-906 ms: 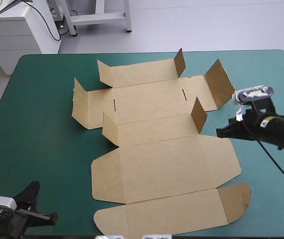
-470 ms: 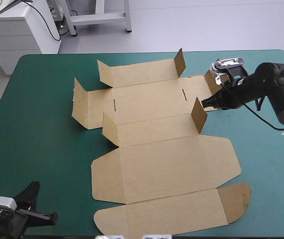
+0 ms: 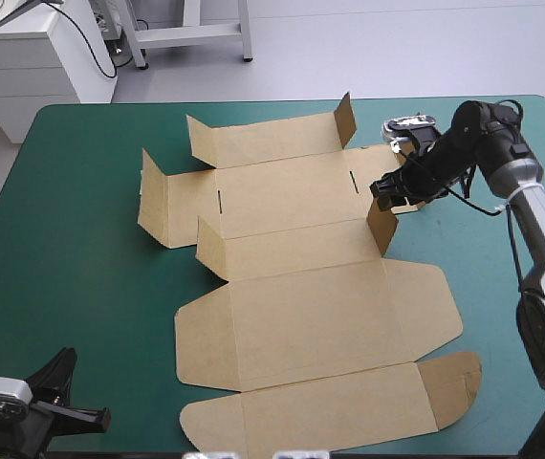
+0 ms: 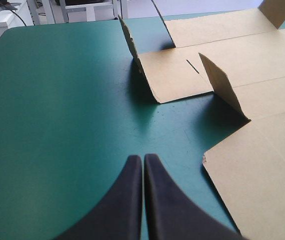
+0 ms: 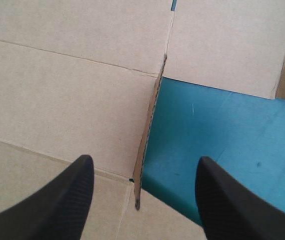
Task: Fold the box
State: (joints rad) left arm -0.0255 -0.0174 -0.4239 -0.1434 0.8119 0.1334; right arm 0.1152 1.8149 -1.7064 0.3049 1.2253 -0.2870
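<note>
Bright, even light; the box [image 4: 180,82] throws soft shadows onto the teal-green cover [image 4: 57,110].

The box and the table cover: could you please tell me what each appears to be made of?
The box looks like matt brown cardboard: creased fold lines, and the raised flap's cut edge shows a rough, layered core. The table cover is smooth teal-green with a soft sheen, perhaps vinyl or rubber.

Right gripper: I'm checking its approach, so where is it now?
In the high view the right gripper hangs over the right side of the box, jaws open either side of an upright flap.
</note>
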